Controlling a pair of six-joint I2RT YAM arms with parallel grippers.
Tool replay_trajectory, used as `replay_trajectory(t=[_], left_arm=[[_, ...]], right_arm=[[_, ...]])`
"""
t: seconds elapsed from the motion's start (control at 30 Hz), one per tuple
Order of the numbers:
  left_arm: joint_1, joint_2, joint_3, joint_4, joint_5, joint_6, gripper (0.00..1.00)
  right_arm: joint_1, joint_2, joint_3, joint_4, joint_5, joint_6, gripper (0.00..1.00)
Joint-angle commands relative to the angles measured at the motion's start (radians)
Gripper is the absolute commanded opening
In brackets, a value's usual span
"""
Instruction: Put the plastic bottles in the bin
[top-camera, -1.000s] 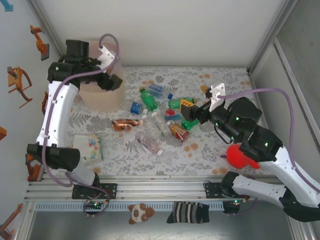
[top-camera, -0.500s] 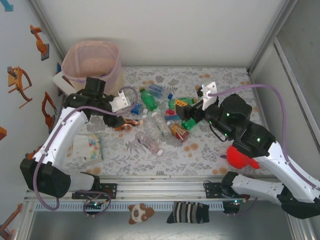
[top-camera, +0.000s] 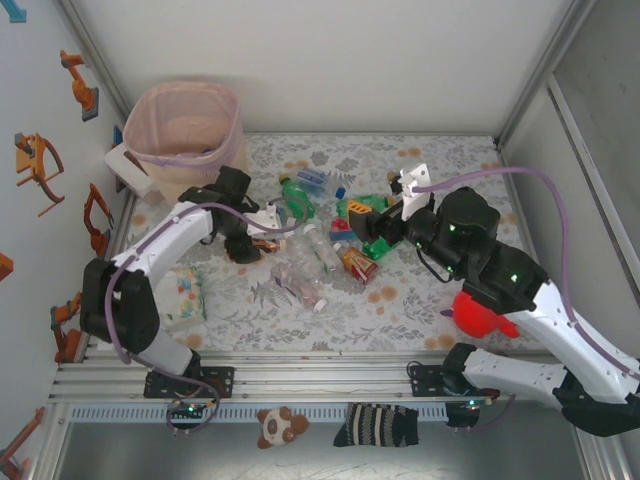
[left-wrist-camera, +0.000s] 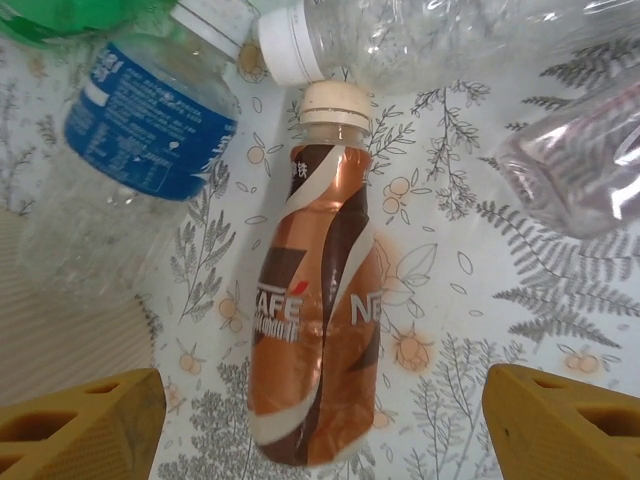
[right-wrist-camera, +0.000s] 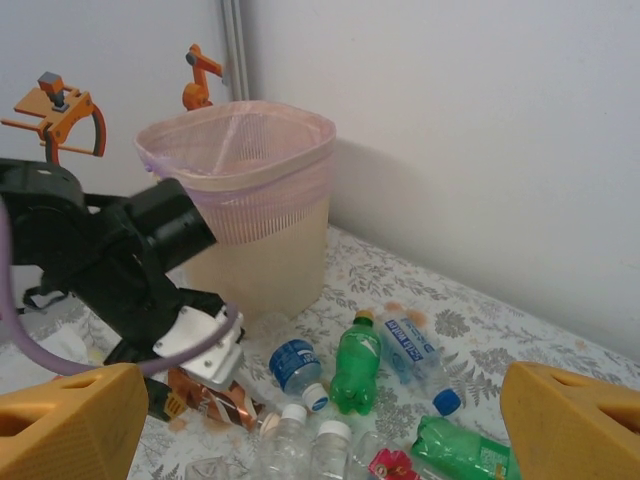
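One copper bottle (left-wrist-camera: 315, 330) under left gripper (left-wrist-camera: 320, 405)

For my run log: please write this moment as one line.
left gripper open, flanking copper bottle | right gripper open, empty

Lighting is bright, diffuse and even in all views, nothing blown out. Top view: sharp throughout, with only soft, faint shadows on the desk (top-camera: 440, 170). Left wrist: copper bottle (left-wrist-camera: 315, 310) crisp, white glare streaks on the clear bottles (left-wrist-camera: 450, 30), jaws in the bottom corners soft. Right wrist: bin (right-wrist-camera: 250, 180) throws a faint shadow on the wall (right-wrist-camera: 480, 120); near jaws blurred.
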Motion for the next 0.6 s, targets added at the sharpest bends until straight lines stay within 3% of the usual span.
replay_trajectory(t=[0.0,0.57], left_arm=[[-0.021,0.066,0.011,0.009,-0.072,-0.025,0.84],[-0.046,0.275,0.046,0.009,-0.169,-0.06,0.82]], right_arm=[[-0.003,-0.021,0.022,0.006,0.019,-0.016,0.9],[-0.003,-0.048,0.013,-0.015,0.047,-0.014,0.9]])
